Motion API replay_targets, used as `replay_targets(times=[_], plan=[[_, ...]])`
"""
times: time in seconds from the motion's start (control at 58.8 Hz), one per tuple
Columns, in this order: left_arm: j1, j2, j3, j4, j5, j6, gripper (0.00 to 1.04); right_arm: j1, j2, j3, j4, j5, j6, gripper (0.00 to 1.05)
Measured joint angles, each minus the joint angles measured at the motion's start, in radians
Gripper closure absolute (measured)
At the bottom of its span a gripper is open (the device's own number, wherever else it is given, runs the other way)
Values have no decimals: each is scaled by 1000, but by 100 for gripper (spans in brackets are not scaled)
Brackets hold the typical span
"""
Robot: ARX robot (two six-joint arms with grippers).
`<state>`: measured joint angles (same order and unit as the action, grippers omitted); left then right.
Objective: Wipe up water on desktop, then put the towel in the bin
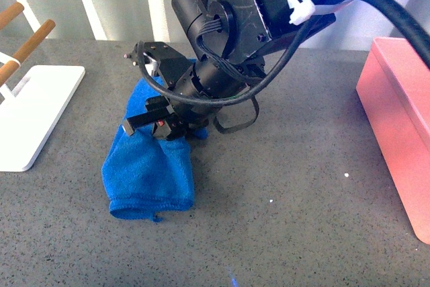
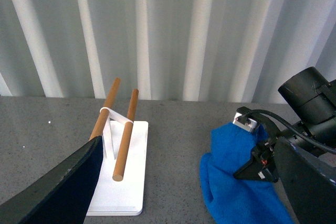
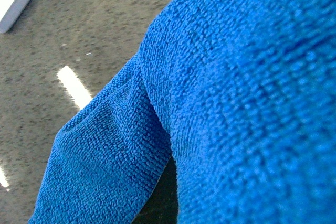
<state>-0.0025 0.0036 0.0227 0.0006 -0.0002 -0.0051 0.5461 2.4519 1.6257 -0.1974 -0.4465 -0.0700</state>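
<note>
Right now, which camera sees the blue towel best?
The front view: the bright blue soft microfibre towel lies on the dark grey speckled desktop, only its far end hidden by the black right arm. The left wrist view cuts off one end; the right wrist view shows only close-up fibres.

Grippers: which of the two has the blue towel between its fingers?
The right gripper, straddling the towel; the left gripper hangs open, clear of it.

On my desktop (image 1: pixel 282 206) the towel (image 1: pixel 151 176) lies left of the middle, its far end between the fingers of my right gripper (image 1: pixel 143 90), with the rack (image 1: pixel 33 112) further left and the bin (image 1: pixel 403 112) well apart at the right.
</note>
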Motion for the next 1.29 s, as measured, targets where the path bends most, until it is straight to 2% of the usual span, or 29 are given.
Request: replay_targets(times=[0.068, 0.204, 0.323, 0.493, 0.697, 0.799, 0.935, 1.071, 1.292], plan=[[0, 0, 0, 0, 0, 0, 7, -5, -43, -61, 35, 20, 15, 101], [0, 0, 0, 0, 0, 0, 7, -63, -196, -192, 71, 143, 3, 101], [0, 0, 0, 0, 0, 0, 7, -133, -399, -267, 38, 150, -64, 101], [0, 0, 0, 0, 0, 0, 7, -154, -607, -273, -41, 196, -86, 101], [0, 0, 0, 0, 0, 0, 7, -193, -798, -244, -166, 394, -88, 101], [0, 0, 0, 0, 0, 0, 7, -261, -845, -223, -270, 575, -76, 101], [0, 0, 0, 0, 0, 0, 7, -380, -861, -224, -433, 739, -40, 101], [0, 0, 0, 0, 0, 0, 7, -507, -882, -272, -549, 732, -1, 101], [0, 0, 0, 0, 0, 0, 7, -570, -913, -355, -499, 686, -13, 101]])
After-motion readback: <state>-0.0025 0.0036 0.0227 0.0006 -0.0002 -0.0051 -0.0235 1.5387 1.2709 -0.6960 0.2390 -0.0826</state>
